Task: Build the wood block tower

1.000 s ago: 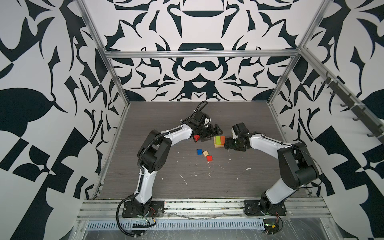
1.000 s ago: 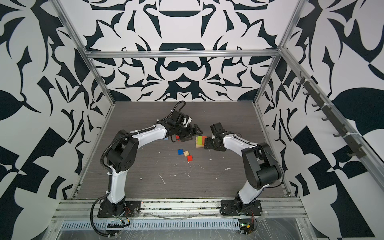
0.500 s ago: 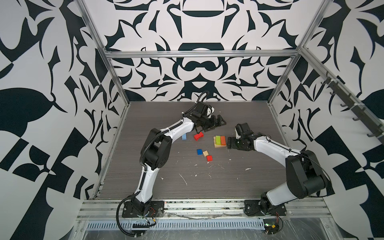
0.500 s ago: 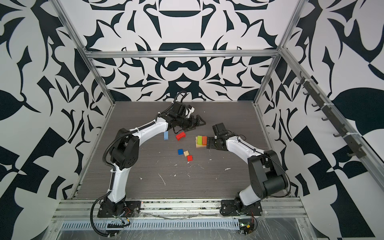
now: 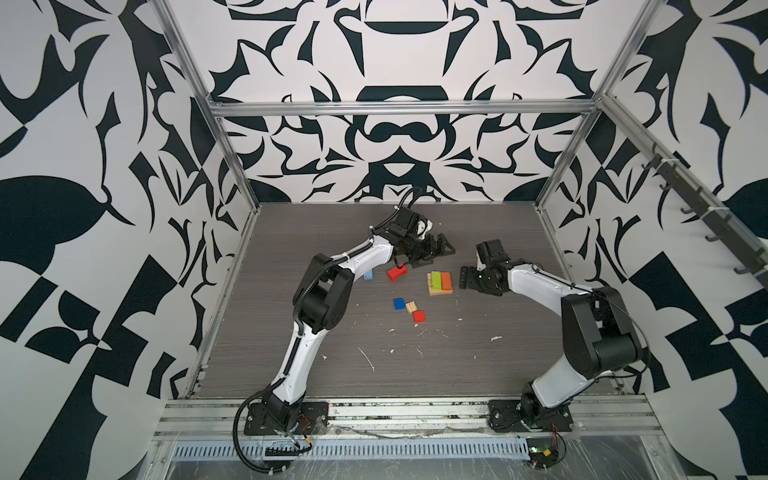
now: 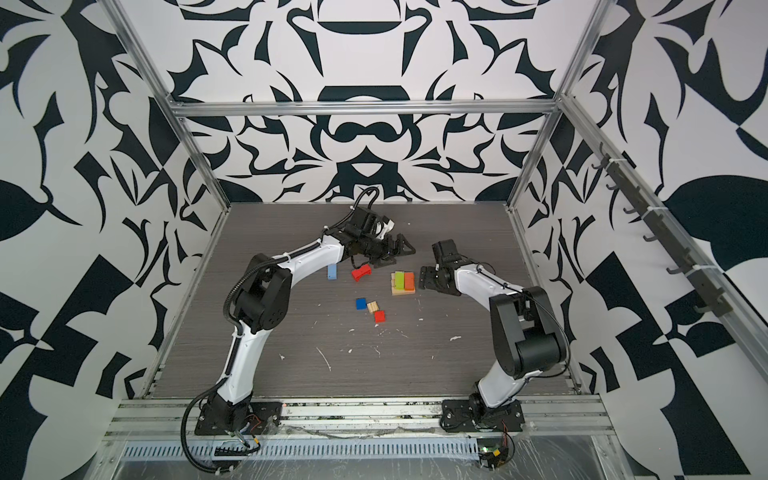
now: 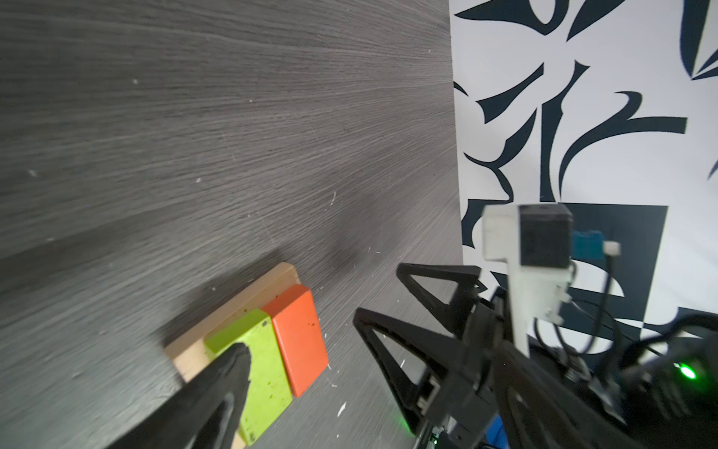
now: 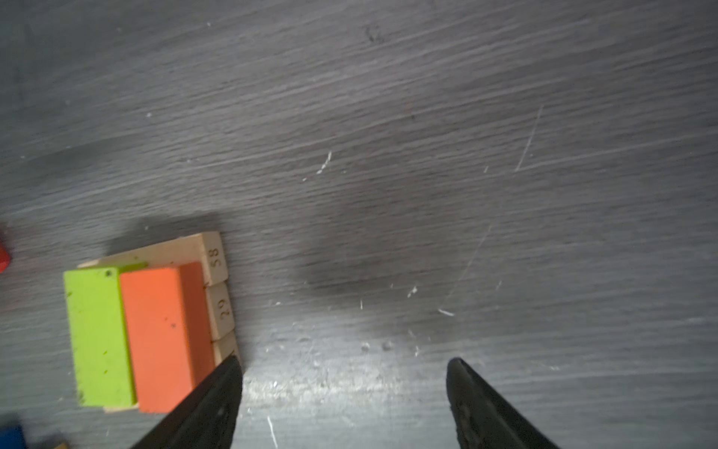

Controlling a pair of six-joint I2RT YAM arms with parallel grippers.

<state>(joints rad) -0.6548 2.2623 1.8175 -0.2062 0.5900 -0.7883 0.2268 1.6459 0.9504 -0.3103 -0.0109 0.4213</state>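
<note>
Both arms have backed off the wood block tower (image 5: 439, 283), just green and orange planks on a tan base; right gripper (image 5: 463, 281) beside it and left gripper (image 5: 441, 254) nearby hang with fingers apart, empty; maybe the loose red block (image 5: 397, 273) goes on next.

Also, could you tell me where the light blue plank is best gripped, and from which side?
Take the light blue plank at its middle, across its narrow width, from straight above. It lies flat on the table, both long edges free, no block touching it; the open left gripper is nearer and should straddle it.
</note>
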